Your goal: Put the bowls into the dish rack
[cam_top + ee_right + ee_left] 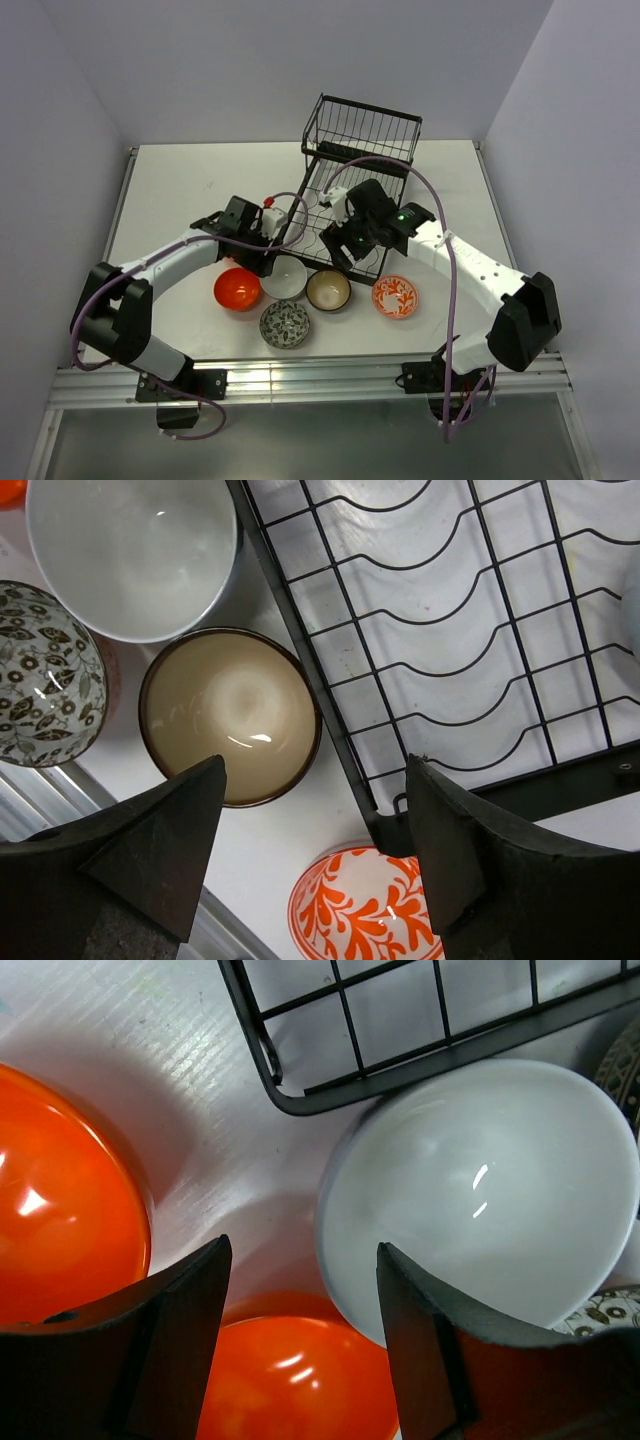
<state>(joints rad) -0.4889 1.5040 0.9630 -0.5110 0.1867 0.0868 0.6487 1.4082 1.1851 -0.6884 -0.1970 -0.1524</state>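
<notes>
Seemingly one bowl is loaded so far: six bowls (284,277) are left just before the dish rack (365,130). The left gripper (302,1250) and right gripper (316,765) are held spread, empty.

bowls (480,1190): glossy, likely ceramic | dish rack (362,128): black coated wire | table (170,200): smooth white
</notes>
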